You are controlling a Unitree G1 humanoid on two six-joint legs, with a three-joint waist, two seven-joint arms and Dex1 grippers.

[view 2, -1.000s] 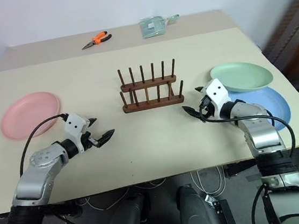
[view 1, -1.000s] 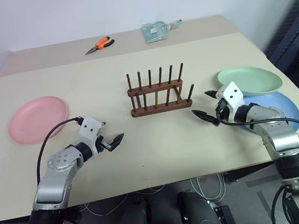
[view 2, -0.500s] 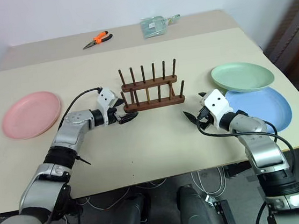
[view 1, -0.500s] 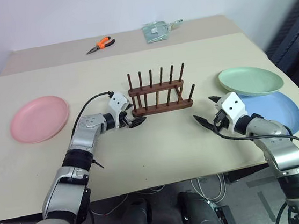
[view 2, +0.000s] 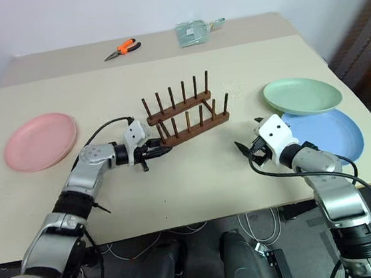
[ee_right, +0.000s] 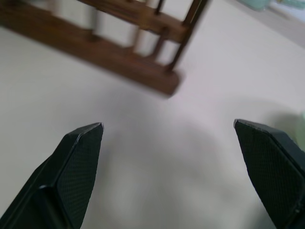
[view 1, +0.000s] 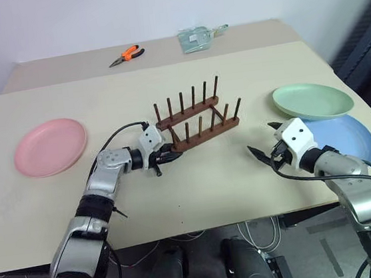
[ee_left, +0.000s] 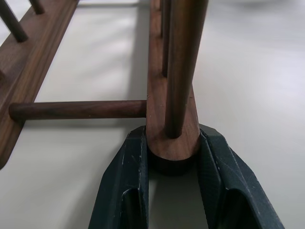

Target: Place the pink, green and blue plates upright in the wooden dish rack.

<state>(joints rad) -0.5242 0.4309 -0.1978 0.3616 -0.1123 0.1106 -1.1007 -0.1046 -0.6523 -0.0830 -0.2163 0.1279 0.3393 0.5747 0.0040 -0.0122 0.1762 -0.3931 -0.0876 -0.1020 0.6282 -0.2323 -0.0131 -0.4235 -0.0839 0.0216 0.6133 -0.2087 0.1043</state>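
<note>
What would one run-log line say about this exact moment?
left hand: shut on wooden dish rack, near rail's end | right hand: open, holding nothing | pink plate, green plate, blue plate: flat on table, none racked

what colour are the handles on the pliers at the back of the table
Orange, with black trim; the pliers show best in the left eye view.

Left gripper (ee_left: 172,157) newly on wooden dish rack (view 1: 196,119)

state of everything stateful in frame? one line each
wooden dish rack: empty, skewed on the table, near rail end clamped by left gripper
pink plate: flat on table, untouched
green plate: lying flat, overlapping the blue one
blue plate: flat on table, partly under green
left gripper: shut on rack rail
right gripper: open, holding nothing
</note>
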